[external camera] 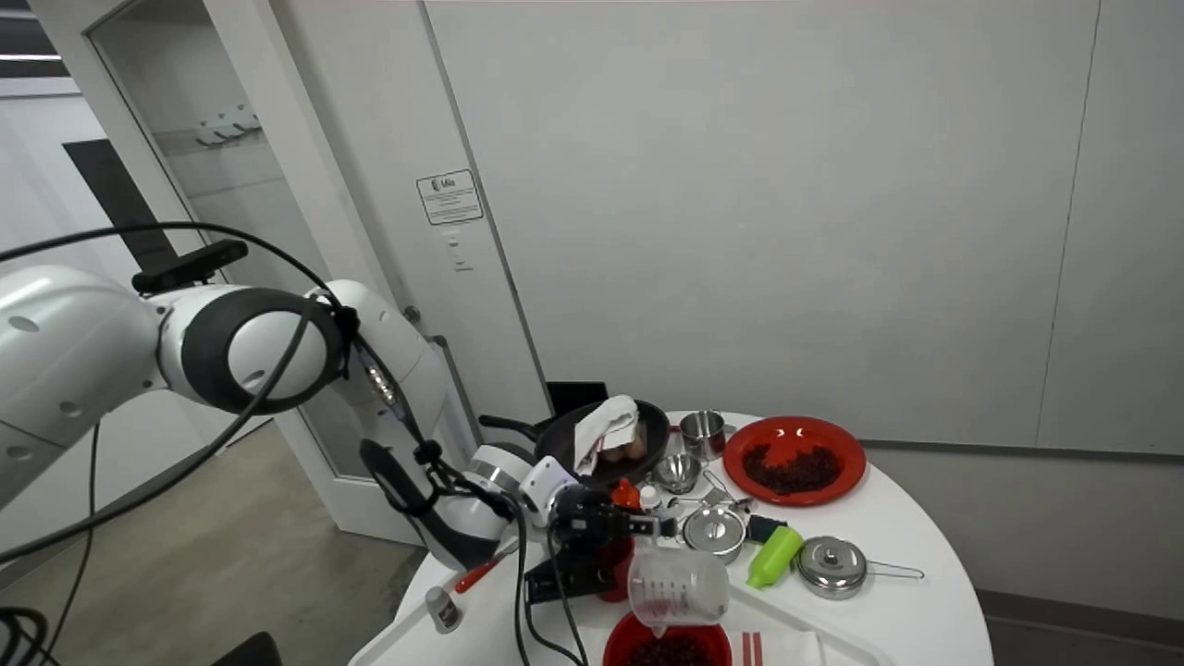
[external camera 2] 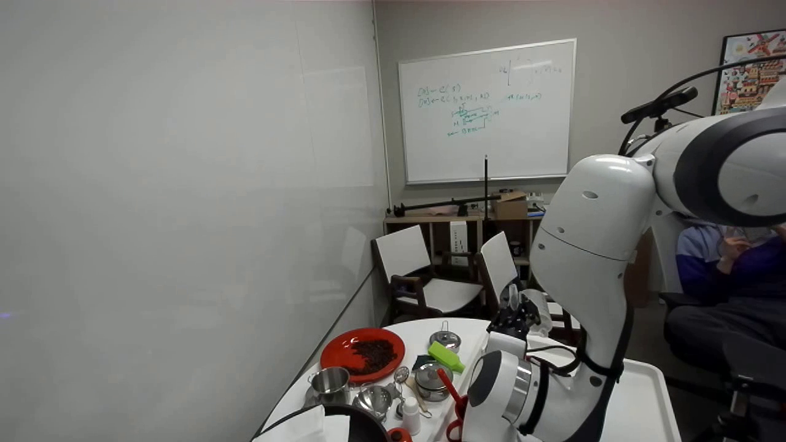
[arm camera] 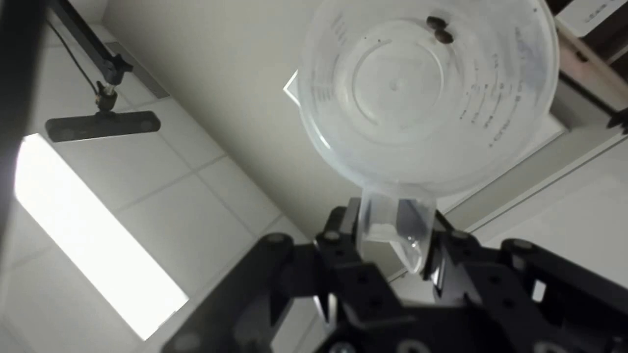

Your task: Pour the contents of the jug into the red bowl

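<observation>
The claw [arm camera: 395, 233] grips the smooth, translucent plastic handle [arm camera: 414, 220] of the measuring jug [arm camera: 397, 81], tilted sideways just beside it; two dark oval pieces [arm camera: 440, 30] lie inside, and below the claw sits the round red bowl [external camera: 618, 640] of dark, lumpy contents [external camera: 671, 653]

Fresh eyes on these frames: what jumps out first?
Likely the clear jug, tipped above the red bowl in the gripper. Next, the wide red plate bearing a dark heap, near the wall in both exterior views. Then the lime-green bottle, between two lidded metal pots.
</observation>
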`<state>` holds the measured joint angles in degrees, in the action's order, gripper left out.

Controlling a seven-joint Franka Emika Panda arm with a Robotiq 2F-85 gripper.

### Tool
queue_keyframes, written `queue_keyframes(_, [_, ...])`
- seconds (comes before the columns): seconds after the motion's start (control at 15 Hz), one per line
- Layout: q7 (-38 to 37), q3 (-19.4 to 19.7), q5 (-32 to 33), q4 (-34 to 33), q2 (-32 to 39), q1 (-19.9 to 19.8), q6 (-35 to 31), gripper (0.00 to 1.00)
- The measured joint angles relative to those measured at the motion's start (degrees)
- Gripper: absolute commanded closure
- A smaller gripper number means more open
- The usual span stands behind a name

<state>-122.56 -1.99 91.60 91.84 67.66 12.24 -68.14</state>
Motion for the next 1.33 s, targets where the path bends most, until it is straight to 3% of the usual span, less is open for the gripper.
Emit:
queue_keyframes(0.53, [13.4, -4.4, -0.8, 2.1, -5.0, -5.6, -16.4, 0.9])
queue_keyframes(0.93, [20.9, -6.9, -1.4, 11.2, -16.2, -8.3, -31.1, 0.9])
queue_keyframes(1.33, [25.3, -7.6, -1.3, 22.1, -27.8, -10.9, -50.6, 0.9])
